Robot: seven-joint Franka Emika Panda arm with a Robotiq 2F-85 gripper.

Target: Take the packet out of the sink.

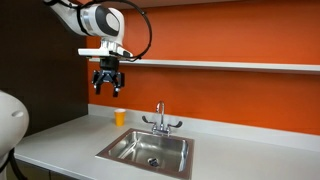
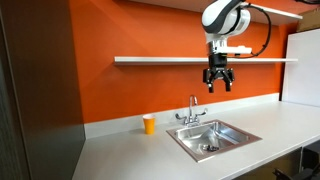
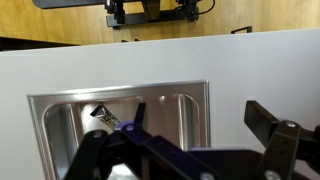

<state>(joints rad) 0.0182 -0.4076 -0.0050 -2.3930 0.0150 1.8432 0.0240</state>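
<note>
The robot's pincer (image 1: 108,82) hangs high above the grey table (image 1: 60,140), spread wide and holding nothing, seemingly at the approach step; the packet can be made out in the steel sink (image 1: 130,147) below, so next it should descend into the basin.

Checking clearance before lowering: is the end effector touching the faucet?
Apart. In an exterior view the end effector hangs near the shelf, with a clear band of orange wall between it and the faucet below.
</note>
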